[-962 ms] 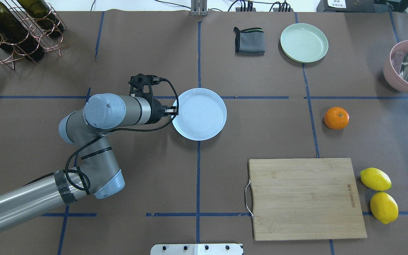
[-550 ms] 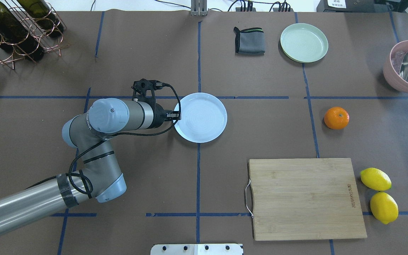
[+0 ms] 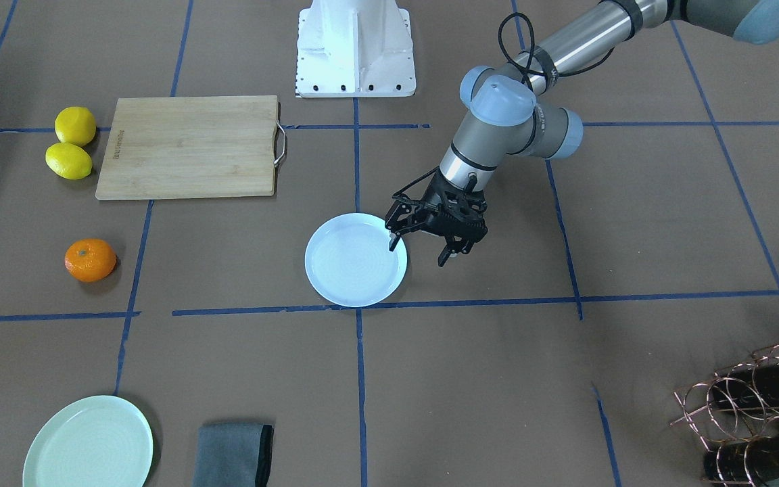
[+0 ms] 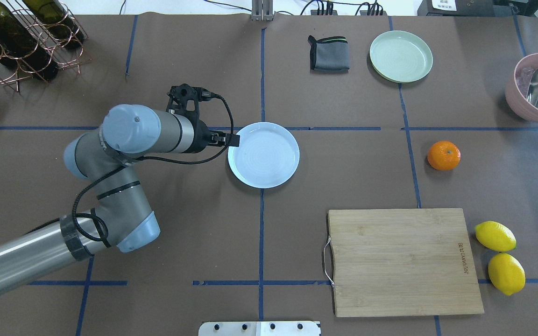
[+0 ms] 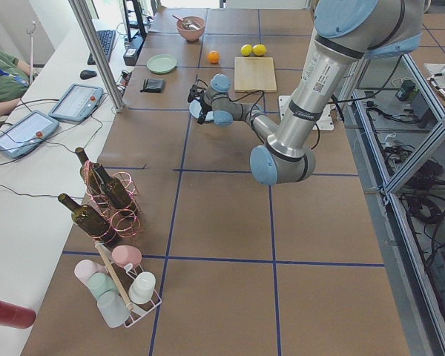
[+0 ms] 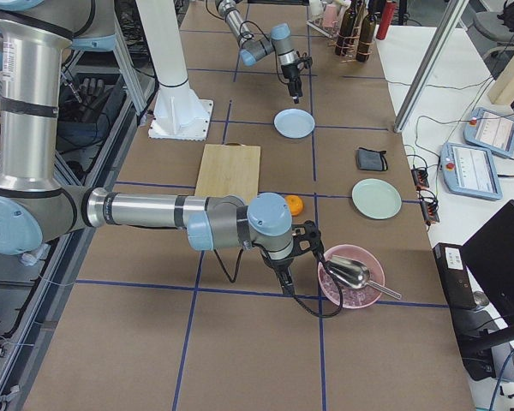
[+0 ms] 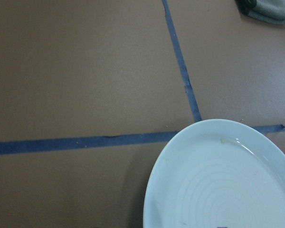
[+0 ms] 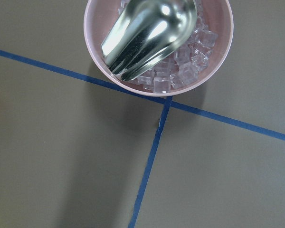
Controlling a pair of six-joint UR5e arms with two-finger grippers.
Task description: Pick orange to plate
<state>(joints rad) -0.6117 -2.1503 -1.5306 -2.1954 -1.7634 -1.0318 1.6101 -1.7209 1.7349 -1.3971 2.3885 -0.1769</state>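
Observation:
The orange (image 4: pixel 443 155) lies alone on the brown mat at the right, also seen in the front view (image 3: pixel 90 260). Near the table's middle sits the pale bluish-white plate (image 4: pixel 263 155), with nothing on it. My left gripper (image 3: pixel 418 253) hangs open at the plate's (image 3: pixel 356 260) rim on the robot's left side, one fingertip over the rim, the other outside it. The left wrist view shows the plate (image 7: pixel 218 180) and an edge of the grey cloth. My right gripper (image 6: pixel 284 281) shows only in the right side view, low beside the pink bowl (image 6: pixel 351 276); it is open.
A mint-green plate (image 4: pixel 400 56) and a folded grey cloth (image 4: pixel 329 53) lie at the far side. A wooden cutting board (image 4: pixel 402 261) and two lemons (image 4: pixel 495 235) are near right. A pink bowl (image 4: pixel 537 88) holds ice and a scoop. A wine rack (image 4: pixel 21 37) stands far left.
The plate slid slightly toward the robot early on. The left arm's wrist then rose a little and its gripper opened at the plate's rim.

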